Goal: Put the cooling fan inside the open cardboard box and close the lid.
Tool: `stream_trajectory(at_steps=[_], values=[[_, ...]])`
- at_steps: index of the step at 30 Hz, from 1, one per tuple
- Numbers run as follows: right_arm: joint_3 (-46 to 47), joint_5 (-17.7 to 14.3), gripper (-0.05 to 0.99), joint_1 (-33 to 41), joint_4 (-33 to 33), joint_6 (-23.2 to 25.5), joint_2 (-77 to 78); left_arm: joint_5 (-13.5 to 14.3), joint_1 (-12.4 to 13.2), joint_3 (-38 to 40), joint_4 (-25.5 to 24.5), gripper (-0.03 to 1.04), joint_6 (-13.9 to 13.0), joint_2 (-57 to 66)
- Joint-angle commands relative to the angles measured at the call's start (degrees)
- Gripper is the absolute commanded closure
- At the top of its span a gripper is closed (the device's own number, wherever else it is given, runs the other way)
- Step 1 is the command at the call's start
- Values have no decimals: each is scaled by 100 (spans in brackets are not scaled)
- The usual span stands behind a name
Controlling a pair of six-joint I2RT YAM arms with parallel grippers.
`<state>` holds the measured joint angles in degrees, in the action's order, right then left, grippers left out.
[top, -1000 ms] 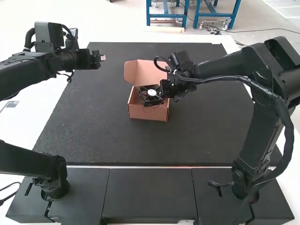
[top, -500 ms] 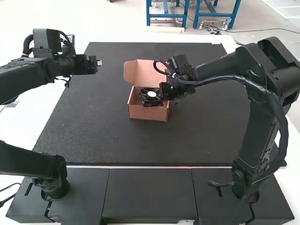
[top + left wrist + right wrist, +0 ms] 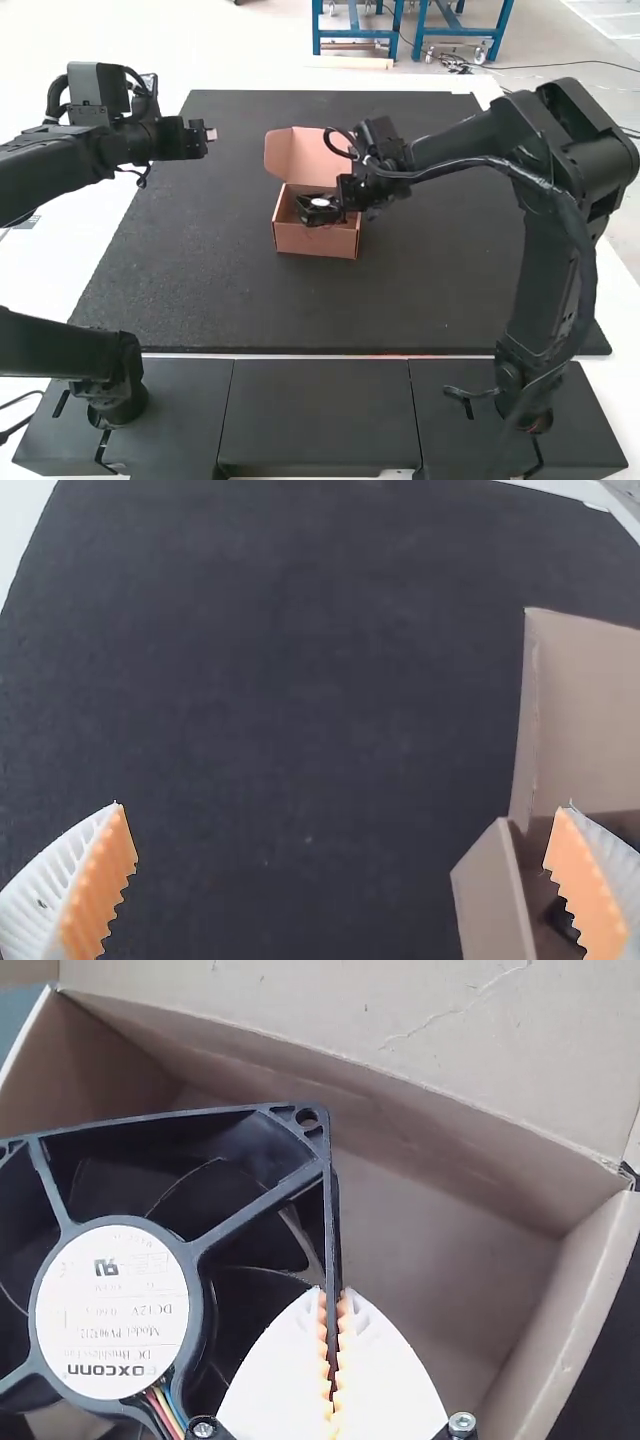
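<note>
Grip check: my right gripper (image 3: 331,1310) pinches one edge of the square black plastic cooling fan (image 3: 150,1260), tilted in the mouth of the open brown cardboard box (image 3: 315,238). My left gripper (image 3: 208,136) hangs spread wide, well apart.

The fan (image 3: 318,206), pinched by the right end effector (image 3: 345,196), fills much of the box (image 3: 316,238) mouth. The lid (image 3: 298,155) stands up behind it. Room to pass lies on the counter (image 3: 200,270) in front and left of the box.
</note>
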<state>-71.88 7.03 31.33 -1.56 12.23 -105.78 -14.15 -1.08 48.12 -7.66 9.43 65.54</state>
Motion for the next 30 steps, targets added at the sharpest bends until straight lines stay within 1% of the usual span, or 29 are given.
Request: stream_trajectory(at_steps=[1, 3, 12, 21, 24, 25, 26, 30], values=[[-248, -35, 95, -57, 86, 104, -101, -79, 47, -48, 54, 4, -47, -147], [-292, -87, 95, -110, 147, 113, -127, -79, 47, -83, 72, 4, -55, -147], [-432, -131, 95, -198, 209, 113, -286, -79, 47, -154, 107, 4, -64, -147], [-309, -114, 95, -127, 358, 122, -338, -79, 47, -224, 133, 4, -73, -147], [-309, -114, 85, -110, 385, 122, -356, -79, 47, -259, 142, 4, -73, -147], [-309, -123, 78, -110, 376, 122, -356, -79, 47, -259, 151, 4, -64, -147], [-318, -123, 75, -110, 367, 113, -356, -79, 47, -268, 151, 4, -64, -147], [-327, -123, 74, -110, 341, 113, -347, -79, 47, -285, 204, 4, -64, -147]])
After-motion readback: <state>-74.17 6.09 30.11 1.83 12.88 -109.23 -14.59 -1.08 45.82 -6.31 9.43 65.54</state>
